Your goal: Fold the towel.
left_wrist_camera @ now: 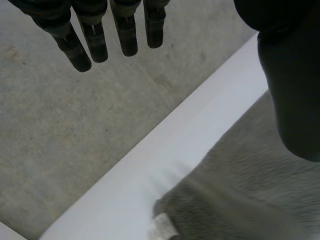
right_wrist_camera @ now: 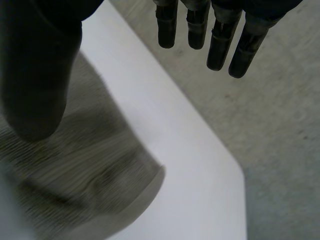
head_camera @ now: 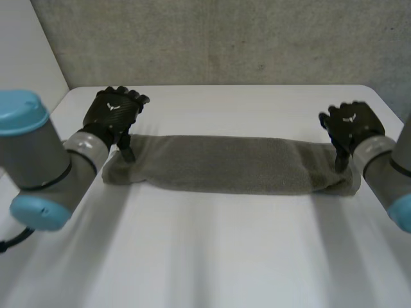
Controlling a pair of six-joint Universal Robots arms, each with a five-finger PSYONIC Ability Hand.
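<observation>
Fingers [left_wrist_camera: 127, 35] of the left hand [head_camera: 114, 110] hang straight and apart from the left thumb [left_wrist_camera: 295, 100], with nothing between them. The right hand [head_camera: 350, 122] is the same: its fingers [right_wrist_camera: 220, 45] are straight and loose, its right thumb [right_wrist_camera: 35, 90] stands away from them, and it grips nothing.

The white tabletop [head_camera: 225, 256] carries one thing, the towel [head_camera: 225, 163]. It lies as a long narrow band running left to right across the middle of the tabletop, nearer the far edge than the near one.

As for progress, the band looks thick and its long near edge looks rounded, so I judge that the towel has already been doubled along its length at least once. What seems left is to shorten it, bringing one end over to the other, and perhaps once more after that. Neither hand has a hold for that yet.

The left hand sits over the far corner of the towel's left end, and the right hand over the far corner of its right end. Each thumb points down at the cloth, but I cannot tell whether either one presses on it.

The towel is grey-green with a soft, brushed nap. Its right end shows stacked layers with a rounded lip. A small pale patch [left_wrist_camera: 162, 227], perhaps a label, shows at its left end.
</observation>
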